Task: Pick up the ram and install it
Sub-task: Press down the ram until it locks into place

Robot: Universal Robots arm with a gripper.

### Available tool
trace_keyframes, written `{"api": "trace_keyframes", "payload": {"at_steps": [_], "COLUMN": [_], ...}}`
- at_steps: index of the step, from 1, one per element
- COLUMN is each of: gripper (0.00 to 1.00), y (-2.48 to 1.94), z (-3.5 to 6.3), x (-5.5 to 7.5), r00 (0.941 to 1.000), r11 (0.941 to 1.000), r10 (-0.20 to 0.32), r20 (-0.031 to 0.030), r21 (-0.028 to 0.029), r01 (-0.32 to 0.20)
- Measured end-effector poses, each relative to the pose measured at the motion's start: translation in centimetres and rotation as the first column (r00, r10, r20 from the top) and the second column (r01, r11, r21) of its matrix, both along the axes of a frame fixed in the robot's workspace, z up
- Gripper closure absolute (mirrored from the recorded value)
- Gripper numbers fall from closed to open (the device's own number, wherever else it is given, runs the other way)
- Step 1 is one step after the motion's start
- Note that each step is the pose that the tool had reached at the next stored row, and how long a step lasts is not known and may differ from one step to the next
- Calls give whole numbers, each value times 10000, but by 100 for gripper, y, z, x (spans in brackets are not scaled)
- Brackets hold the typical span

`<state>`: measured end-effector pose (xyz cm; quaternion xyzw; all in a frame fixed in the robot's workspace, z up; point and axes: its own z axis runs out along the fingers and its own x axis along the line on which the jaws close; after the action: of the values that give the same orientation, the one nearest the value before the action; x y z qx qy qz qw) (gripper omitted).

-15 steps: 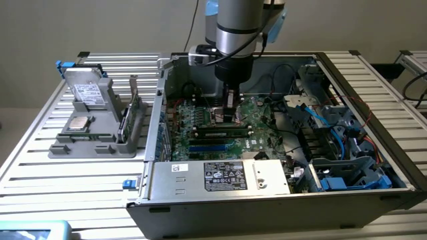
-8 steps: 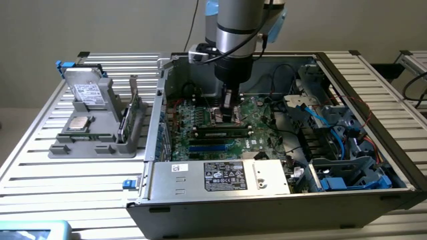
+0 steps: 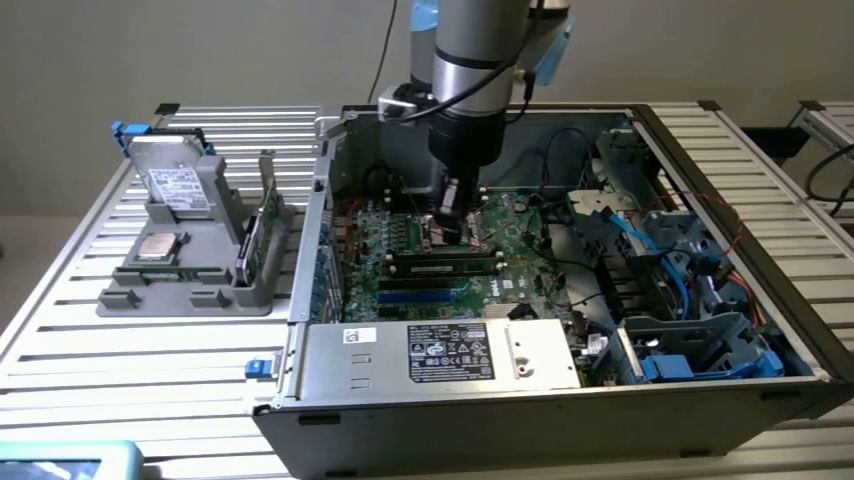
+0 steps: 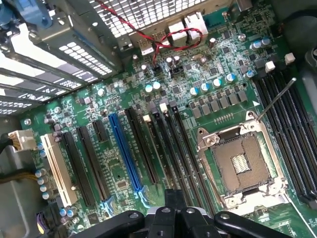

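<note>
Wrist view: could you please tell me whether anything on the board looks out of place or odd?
The socket stands open and empty, with its lever raised at a slant off the board. Beyond that, nothing looks spilled, broken or askew.

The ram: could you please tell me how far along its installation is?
Done: the shut gripper is down inside the case, above the motherboard's slots. In hand: nothing; the ram is not between its fingers. Left: seating it. One stick sits in a slot.
</note>
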<state>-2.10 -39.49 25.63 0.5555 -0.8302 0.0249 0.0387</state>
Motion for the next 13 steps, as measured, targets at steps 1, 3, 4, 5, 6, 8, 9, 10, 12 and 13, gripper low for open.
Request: {"api": "trace_keyframes", "payload": {"at_steps": [1, 3, 4, 5, 6, 8, 9, 10, 12, 13], "gripper": [89, 89, 89, 89, 89, 89, 89, 89, 89, 89], "y": [0, 0, 0, 0, 0, 0, 0, 0, 0, 0], "z": [0, -1, -1, -1, -1, -2, -2, -2, -3, -3], "x": [0, 0, 0, 0, 0, 0, 0, 0, 0, 0], "r00": [9999, 9990, 9982, 9973, 9961, 9930, 9911, 9891, 9843, 9816], "r11": [9999, 9990, 9982, 9973, 9961, 9930, 9911, 9891, 9843, 9816], "r10": [-145, -448, -594, -740, -887, -1183, -1329, -1472, -1767, -1912], "r20": [0, 0, 0, 0, 0, 0, 0, 0, 1, 0], "r21": [0, 0, -1, -1, -1, 0, -1, -1, 0, 0], "r01": [145, 448, 594, 740, 887, 1183, 1329, 1472, 1767, 1912]}}
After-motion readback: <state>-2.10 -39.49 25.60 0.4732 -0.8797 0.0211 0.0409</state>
